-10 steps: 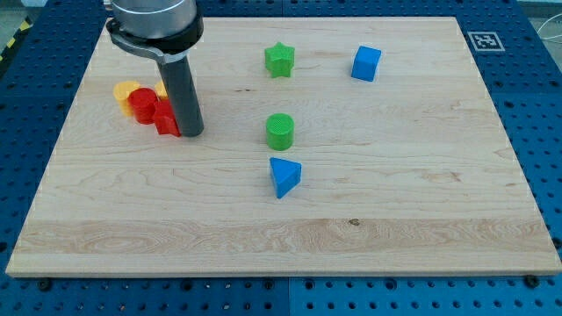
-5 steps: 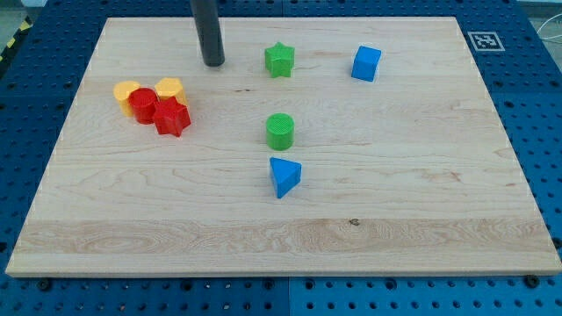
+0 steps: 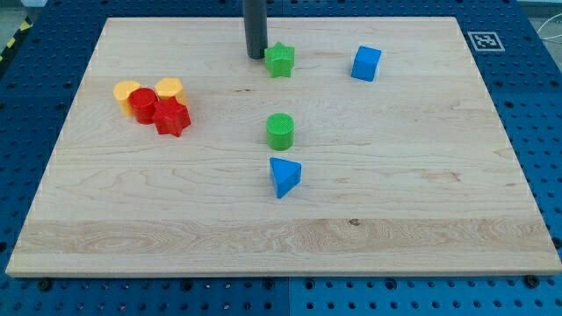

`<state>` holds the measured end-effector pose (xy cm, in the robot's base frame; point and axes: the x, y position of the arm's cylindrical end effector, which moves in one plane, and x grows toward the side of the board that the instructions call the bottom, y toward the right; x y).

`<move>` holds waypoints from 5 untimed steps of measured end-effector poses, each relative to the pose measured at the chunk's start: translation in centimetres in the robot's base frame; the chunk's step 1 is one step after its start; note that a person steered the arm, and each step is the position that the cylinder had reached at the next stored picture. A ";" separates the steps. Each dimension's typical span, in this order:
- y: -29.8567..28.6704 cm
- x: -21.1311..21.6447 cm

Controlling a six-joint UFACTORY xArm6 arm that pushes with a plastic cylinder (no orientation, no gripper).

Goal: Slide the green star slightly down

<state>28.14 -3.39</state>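
The green star (image 3: 280,60) lies on the wooden board (image 3: 421,175) near the view's top, a little left of centre. My tip (image 3: 256,56) stands just to the star's left, close beside its upper left edge; I cannot tell whether they touch. The dark rod rises from it out of the view's top.
A green cylinder (image 3: 280,131) sits below the star, with a blue triangular block (image 3: 284,175) under it. A blue cube (image 3: 366,63) lies to the star's right. At the view's left cluster two yellow blocks (image 3: 127,90) (image 3: 169,88), a red cylinder (image 3: 143,104) and a red star (image 3: 172,117).
My tip has moved from beside the red blocks up and then right across the board to the green star's left side. No block has moved.
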 end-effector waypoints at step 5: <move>3.3 9.7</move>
